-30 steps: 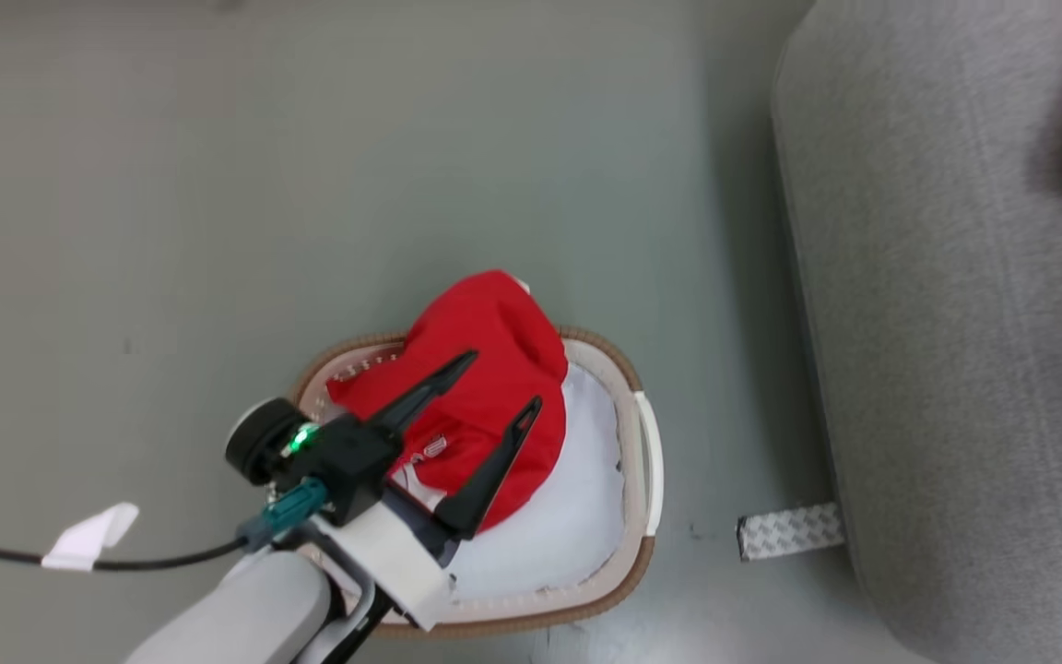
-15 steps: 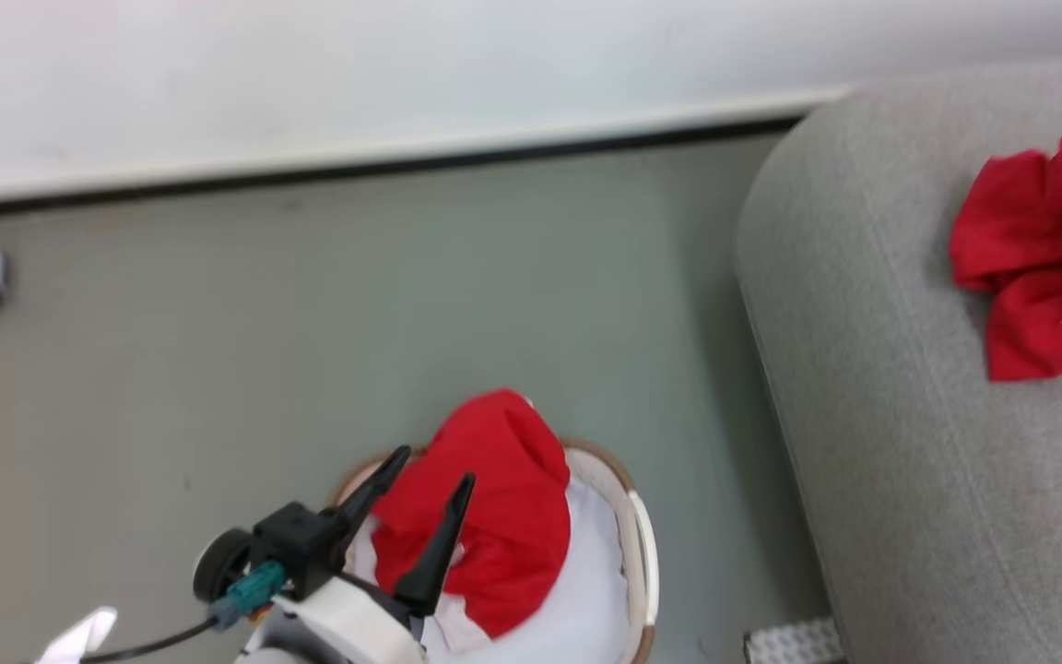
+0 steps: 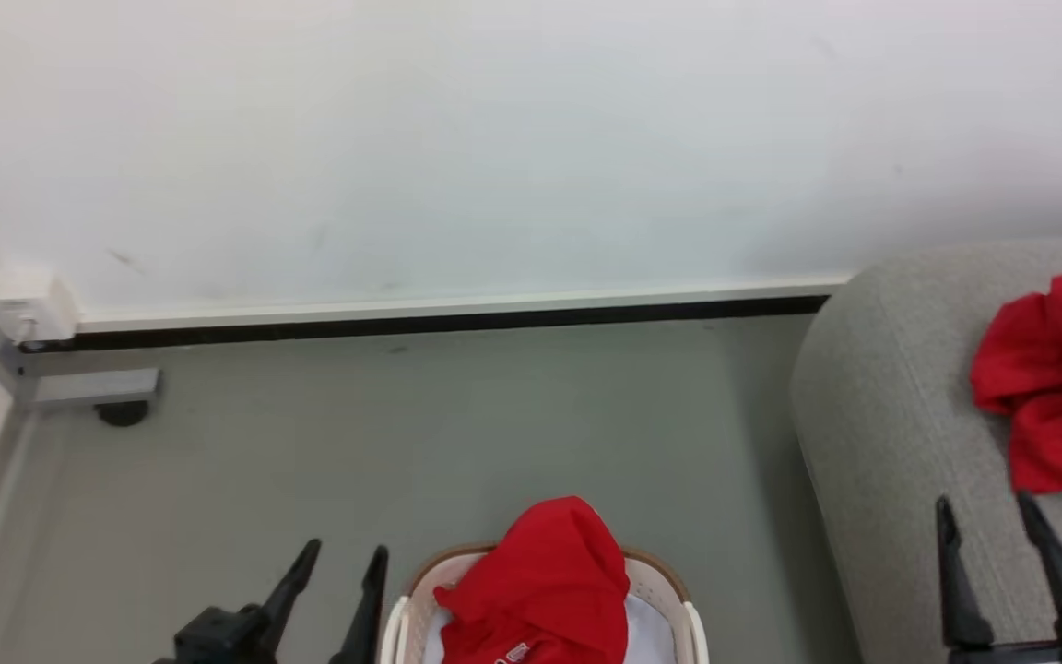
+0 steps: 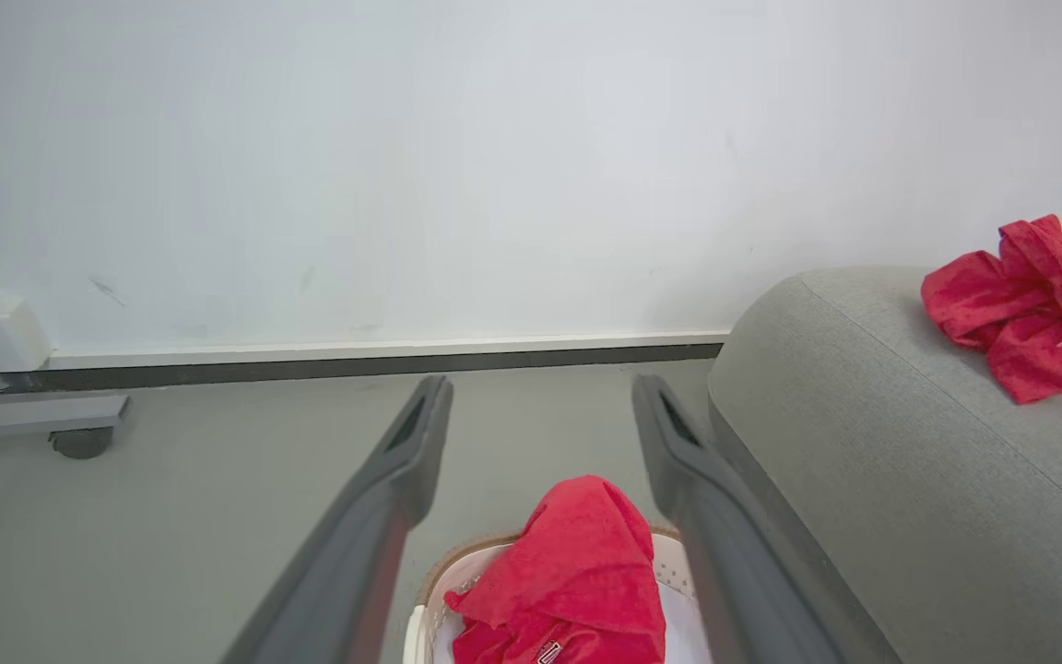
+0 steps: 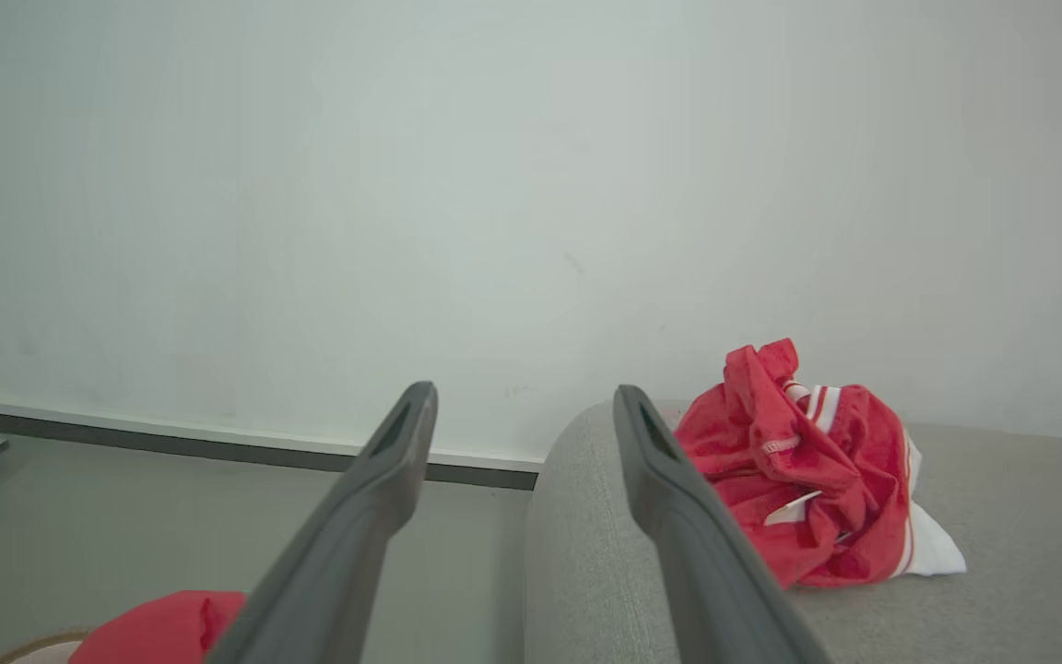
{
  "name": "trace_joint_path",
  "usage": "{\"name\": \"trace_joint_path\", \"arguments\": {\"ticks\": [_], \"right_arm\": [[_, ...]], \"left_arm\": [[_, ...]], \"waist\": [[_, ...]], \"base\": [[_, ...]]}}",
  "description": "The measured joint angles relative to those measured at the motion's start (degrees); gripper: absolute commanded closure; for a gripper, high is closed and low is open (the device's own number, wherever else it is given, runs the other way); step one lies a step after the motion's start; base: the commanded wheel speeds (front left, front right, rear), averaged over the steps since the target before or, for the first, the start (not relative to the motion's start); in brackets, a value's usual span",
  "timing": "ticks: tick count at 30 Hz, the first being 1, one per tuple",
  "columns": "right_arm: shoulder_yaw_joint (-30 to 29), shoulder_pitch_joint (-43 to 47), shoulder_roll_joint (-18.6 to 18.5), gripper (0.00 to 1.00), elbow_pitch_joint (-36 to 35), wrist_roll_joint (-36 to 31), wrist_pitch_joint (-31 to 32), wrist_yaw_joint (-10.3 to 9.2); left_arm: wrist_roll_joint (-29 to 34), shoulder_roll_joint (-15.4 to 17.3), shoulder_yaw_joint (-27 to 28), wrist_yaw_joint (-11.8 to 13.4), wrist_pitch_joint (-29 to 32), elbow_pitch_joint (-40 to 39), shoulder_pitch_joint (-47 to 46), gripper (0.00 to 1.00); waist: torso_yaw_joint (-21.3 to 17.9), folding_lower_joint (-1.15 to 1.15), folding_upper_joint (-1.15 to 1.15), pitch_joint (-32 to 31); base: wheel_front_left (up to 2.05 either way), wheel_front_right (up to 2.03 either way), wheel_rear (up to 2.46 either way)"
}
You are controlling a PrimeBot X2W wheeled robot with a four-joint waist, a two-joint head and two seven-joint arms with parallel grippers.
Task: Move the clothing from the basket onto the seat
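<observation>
1 red garment (image 3: 545, 581) lies heaped in the cream, brown-rimmed basket (image 3: 658, 576) at the bottom centre of the head view, its top bulging above the far rim. The other red garment (image 3: 1043, 387), trimmed in white, lies crumpled on the light grey seat (image 3: 890, 433) at the right edge of the frame, well apart from the basket.

The left gripper (image 3: 347, 548) rises at the lower left, just beside the basket, its 2 dark fingers parted and holding nothing. In the left wrist view the basketed garment shows low in the frame between them. The right gripper (image 3: 984, 501) stands at the lower right against the seat's fabric, its fingers likewise apart and empty, with the crumpled garment just above and right of its tips.

Grey floor (image 3: 402, 433) runs up to a white wall (image 3: 494, 138) edged by a dark skirting line. A grey wheeled foot (image 3: 93, 392) sits at the middle left.
</observation>
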Motion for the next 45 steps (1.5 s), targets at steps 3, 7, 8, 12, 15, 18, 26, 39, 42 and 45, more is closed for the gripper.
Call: {"name": "trace_joint_path", "arguments": {"ticks": [3,7,8,12,15,18,26,39,42,45], "right_arm": [[2.6,0.87,0.02,0.0,0.94,0.43,0.0,0.0],[5.7,1.85,0.08,0.0,2.81,0.9,0.0,0.0],[6.33,1.93,0.09,0.0,3.22,1.43,0.0,0.0],[7.42,2.17,0.07,0.0,4.23,2.61,0.0,0.0],[7.55,2.15,0.05,0.0,4.42,2.9,0.0,0.0],[7.73,2.01,0.07,0.0,4.54,3.18,0.0,0.0],[7.99,1.82,0.05,0.0,4.89,3.18,0.0,0.0],[9.03,0.46,0.02,0.0,4.22,3.23,0.0,0.0],[9.59,-0.76,0.07,0.0,3.64,3.72,0.0,0.0],[10.05,-2.11,0.04,0.0,2.79,4.25,0.0,0.0]], "left_arm": [[2.05,-1.27,3.74,-1.23,0.0,1.07,1.99,0.0],[4.8,-3.57,8.75,-3.22,0.0,1.8,4.03,0.0],[5.3,-4.15,9.94,-3.71,0.0,1.88,4.43,0.0],[7.9,-6.03,13.55,-5.76,0.0,2.34,5.87,0.0],[9.43,-7.27,15.57,-7.34,0.0,2.82,6.04,0.0],[11.03,-8.23,17.13,-8.77,0.0,3.26,6.06,0.0],[13.78,-10.46,20.28,-11.06,0.0,3.92,6.06,0.0],[17.25,-11.68,19.44,-13.32,0.0,8.11,2.74,0.0],[18.13,-11.25,17.49,-13.71,0.0,10.77,-1.02,0.0],[18.75,-10.8,14.92,-13.8,0.0,13.89,-5.13,0.0]], "waist": [[1.36,0.01,0.0,-1.26],[2.36,0.01,0.0,-2.13],[2.5,0.01,0.0,-2.25],[2.93,0.02,0.0,-2.29],[3.13,0.02,0.0,-2.14],[3.23,0.02,0.0,-1.98],[2.75,0.03,0.0,-1.87],[-0.49,0.03,0.0,0.67],[-1.35,0.03,0.0,2.78],[-2.29,0.04,0.0,5.4]], "base": [[0.0,0.0,0.0],[0.0,0.0,0.0],[0.0,0.0,0.0],[0.0,0.0,0.0],[0.0,0.0,0.0],[0.0,0.0,0.0],[0.0,0.0,0.0],[0.0,0.0,0.0],[0.0,0.0,0.0],[0.0,0.0,0.0]]}}
